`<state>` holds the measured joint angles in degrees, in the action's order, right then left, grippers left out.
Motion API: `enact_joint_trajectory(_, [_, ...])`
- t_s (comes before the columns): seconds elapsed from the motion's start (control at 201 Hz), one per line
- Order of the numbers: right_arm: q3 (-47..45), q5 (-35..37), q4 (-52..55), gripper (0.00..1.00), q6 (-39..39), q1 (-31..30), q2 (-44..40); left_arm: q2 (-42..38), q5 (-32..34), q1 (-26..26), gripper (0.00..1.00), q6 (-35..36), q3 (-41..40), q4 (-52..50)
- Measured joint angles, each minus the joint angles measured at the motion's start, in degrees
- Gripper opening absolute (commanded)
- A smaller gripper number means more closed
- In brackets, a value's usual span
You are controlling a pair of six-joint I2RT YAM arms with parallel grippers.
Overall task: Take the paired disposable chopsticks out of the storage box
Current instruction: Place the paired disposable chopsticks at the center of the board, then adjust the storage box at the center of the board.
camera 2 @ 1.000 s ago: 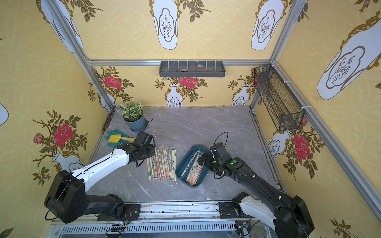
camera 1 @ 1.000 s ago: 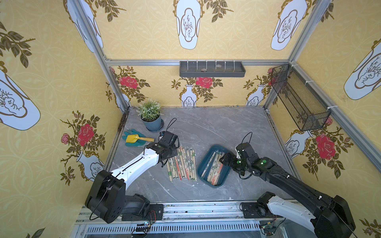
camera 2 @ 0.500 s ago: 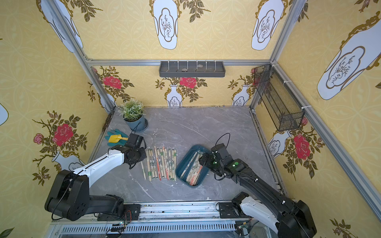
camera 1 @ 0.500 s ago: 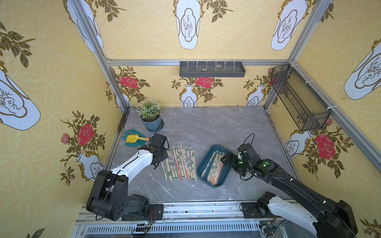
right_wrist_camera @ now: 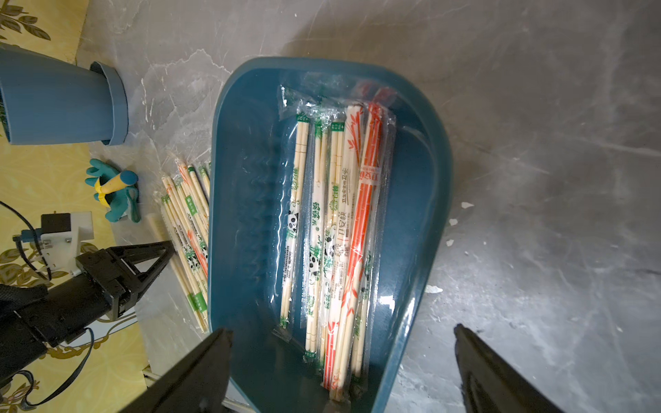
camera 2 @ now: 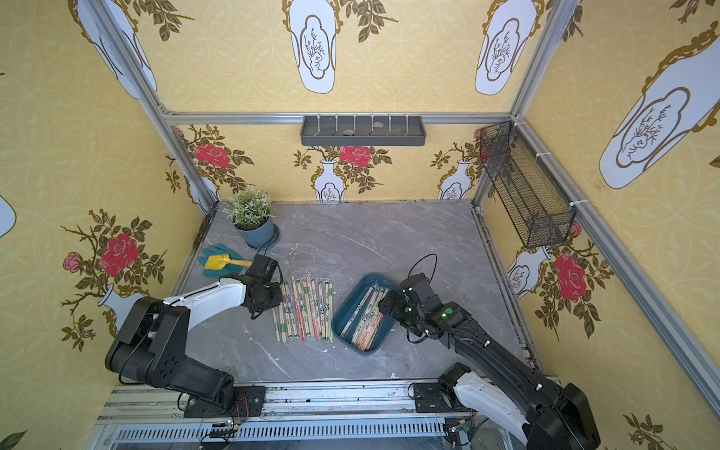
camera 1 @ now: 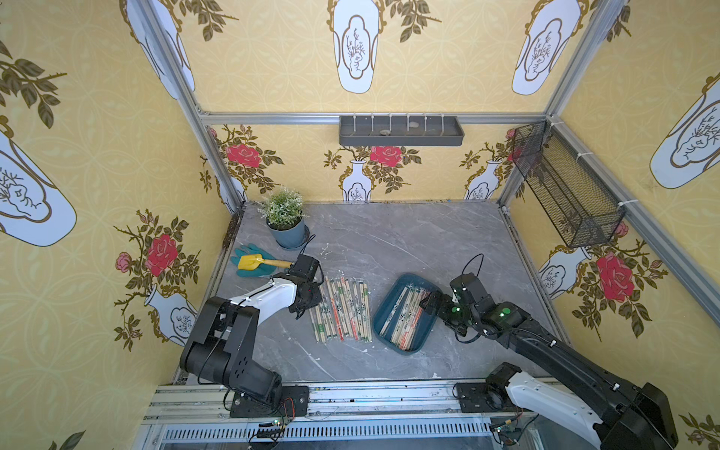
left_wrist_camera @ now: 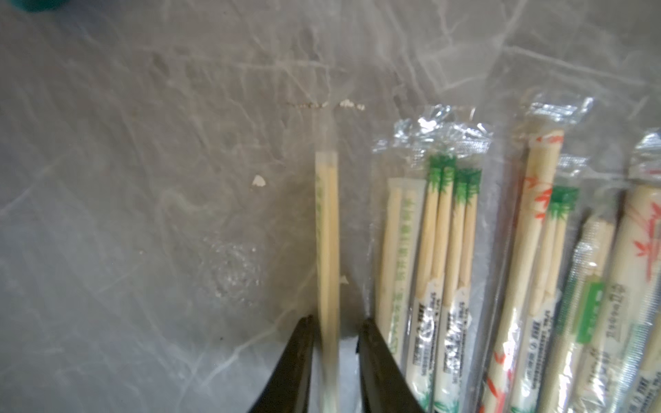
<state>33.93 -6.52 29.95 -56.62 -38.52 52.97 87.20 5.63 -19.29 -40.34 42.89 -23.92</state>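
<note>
Left gripper [left_wrist_camera: 334, 320] slightly parted, straddling one sleeved chopstick pair [left_wrist_camera: 327, 232]; right gripper [right_wrist_camera: 341, 329] gapes wide over storage box [right_wrist_camera: 243, 178], laid-out row [camera 1: 341, 307] at its nine o'clock.

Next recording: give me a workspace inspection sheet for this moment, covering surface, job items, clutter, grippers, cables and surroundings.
Surface: grey marble tabletop, a few white chips.
Job's things: storage box holds several sleeved chopstick pairs; a row of pairs lies on the table beside it.
Clutter: potted plant, teal gloves under a yellow trowel.
Grippers: left gripper open, jaws astride one pair at the row's edge; right gripper open wide, spanning one end of the box.
Cables: one black loop at each wrist.
Surroundings: grey wall shelf, wire-mesh basket, floral yellow walls.
</note>
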Motion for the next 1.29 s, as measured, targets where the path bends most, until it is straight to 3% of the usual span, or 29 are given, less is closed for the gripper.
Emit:
enact_joint_trajectory(0.383, [0.0, 1.0, 0.1, 0.98, -0.3, 0.5, 0.6, -9.2, -1.9, 0.0, 0.48, -1.4, 2.1, -2.6])
enact_joint_trajectory(0.627, [-0.2, 0.8, 0.3, 0.98, 0.5, 3.7, 1.0, -10.7, -5.5, -2.3, 0.52, -2.0, 5.7, -2.3])
enact_joint_trajectory(0.951, [-2.2, -1.9, 1.5, 0.98, 2.9, 9.4, -0.2, 0.1, -11.7, -12.2, 0.55, -3.7, 11.9, 6.0])
enact_joint_trajectory(1.294, [-4.7, -4.1, 2.1, 0.97, 5.5, 14.5, -2.7, 12.2, -17.7, -19.5, 0.55, -6.7, 17.6, 13.4])
